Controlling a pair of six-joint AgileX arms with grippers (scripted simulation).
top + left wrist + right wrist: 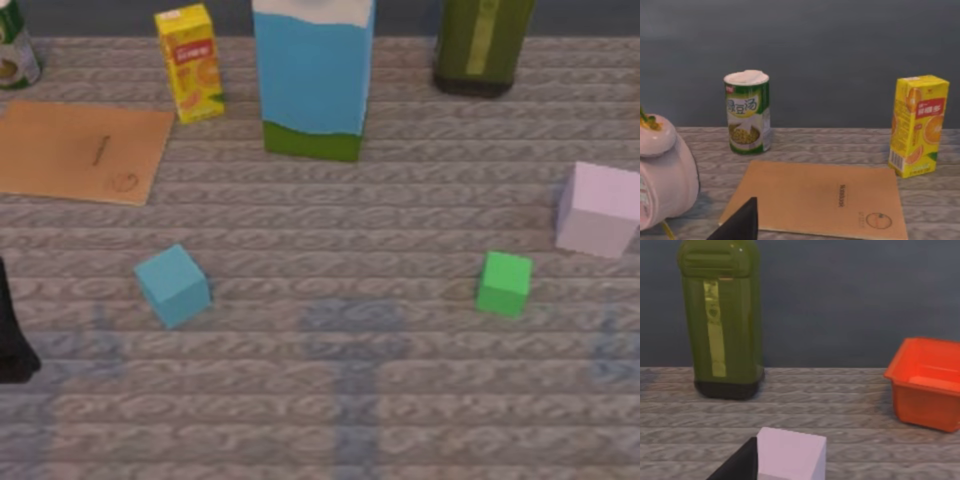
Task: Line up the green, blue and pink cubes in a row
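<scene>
Showing orange bin [927,382] only in right wrist view, beyond pink cube [790,452]; fingers' state unclear.

yellow juice box [189,62], blue carton [312,75], green bottle [482,42] along back — brown notebook [82,150] left.

Blue cube [172,285] left, green cube [504,283] right, pink cube [598,210] far right

Readable print from my remote seat

I read "绿豆汤" on the green can [746,111]; the juice box [918,125] and notebook [820,200] print stays illegible.
</scene>
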